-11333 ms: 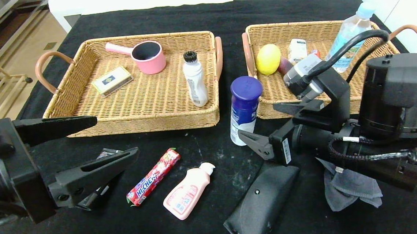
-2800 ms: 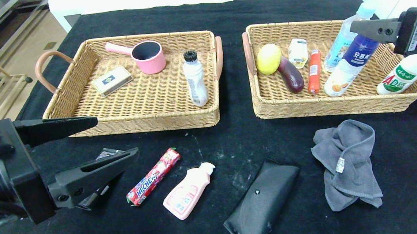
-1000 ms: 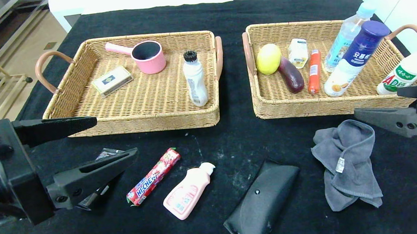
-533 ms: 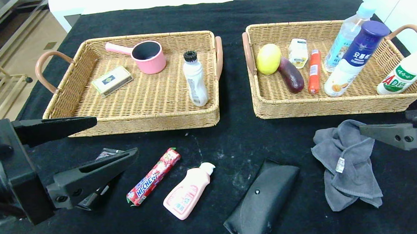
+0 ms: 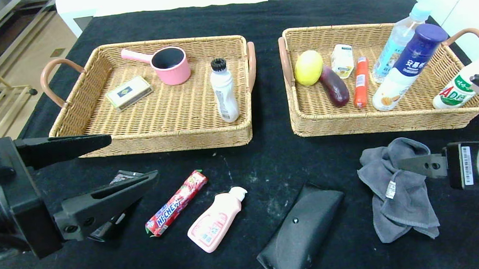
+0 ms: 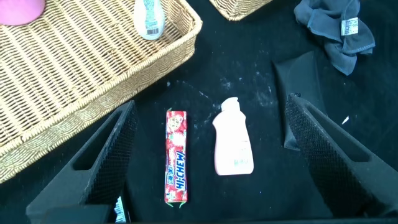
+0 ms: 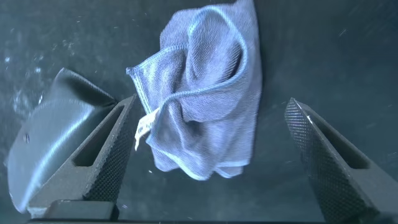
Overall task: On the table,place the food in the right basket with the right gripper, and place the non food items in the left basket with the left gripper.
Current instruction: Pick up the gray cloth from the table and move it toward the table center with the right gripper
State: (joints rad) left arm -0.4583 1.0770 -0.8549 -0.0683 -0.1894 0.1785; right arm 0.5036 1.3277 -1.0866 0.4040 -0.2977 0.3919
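Your right gripper (image 7: 208,162), jaws spread, is hanging over the grey cloth (image 5: 399,188) near the table's (image 5: 231,21) right edge; closing there risks sending non-food to the right basket (image 5: 386,118).

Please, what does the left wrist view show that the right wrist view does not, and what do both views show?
Only the left wrist view shows the HI-CHEW candy stick, the pink bottle, part of the left basket with a white bottle in it, and the left gripper with open fingers.

Only the right wrist view shows the right gripper, open, above the grey cloth.

Both show the grey cloth, the black glasses case and the black table.
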